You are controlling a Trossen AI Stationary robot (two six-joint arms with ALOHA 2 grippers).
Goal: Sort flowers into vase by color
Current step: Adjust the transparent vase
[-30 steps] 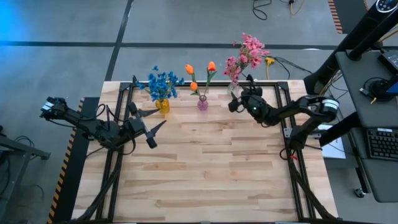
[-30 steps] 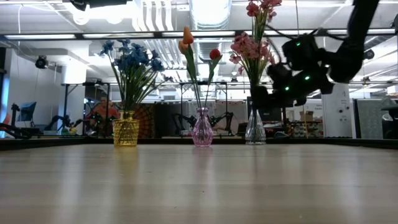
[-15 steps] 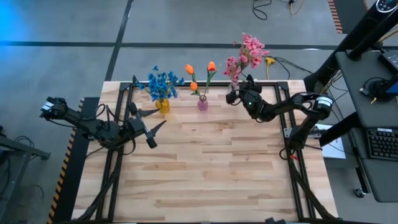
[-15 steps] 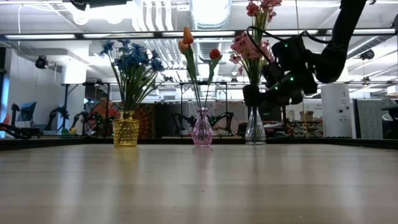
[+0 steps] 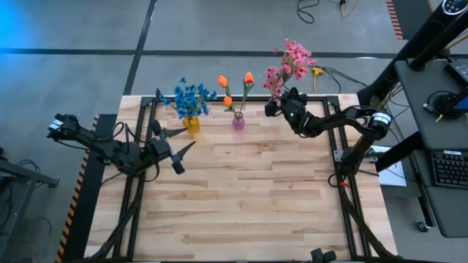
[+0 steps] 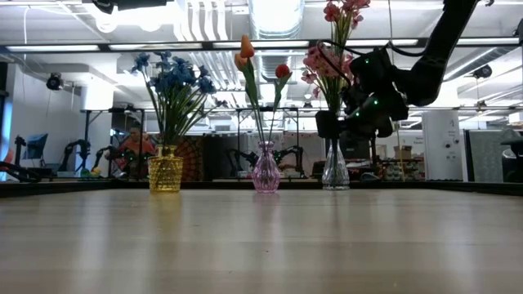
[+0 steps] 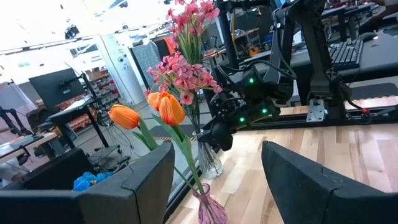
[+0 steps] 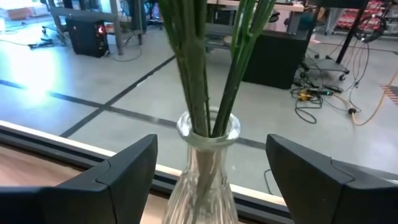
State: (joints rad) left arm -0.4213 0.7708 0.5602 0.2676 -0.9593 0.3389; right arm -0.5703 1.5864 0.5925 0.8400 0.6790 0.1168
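The right gripper (image 5: 272,107) hovers at the table's 1 o'clock corner, jaws released and empty, with the clear vase (image 8: 205,163) standing between its fingers (image 8: 112,180) but touching neither. The pink sprays (image 5: 291,62) already sit in that vase, the orange buds (image 5: 235,82) in the pink vase (image 6: 266,171) at 12 o'clock, the blue blooms (image 5: 191,95) in the yellow vase (image 6: 165,171) at 11 o'clock. Sorting looks done.

The risk, as I judge it, is the tall narrow clear vase: top-heavy with long stems, it could tip off the far edge if a finger brushes the neck or snags a stem while the arm backs off. A straight retreat towards the table's middle seems safest.

The left gripper (image 5: 175,150) waits at 9 o'clock, jaws spread, holding nothing.

The table (image 5: 256,197) is pale wood planks on a black frame. Beyond lies a grey concrete floor with dark lines and cables, a desk with a keyboard (image 5: 444,168) at 3 o'clock, and a workshop with a seated person (image 6: 135,147) far behind
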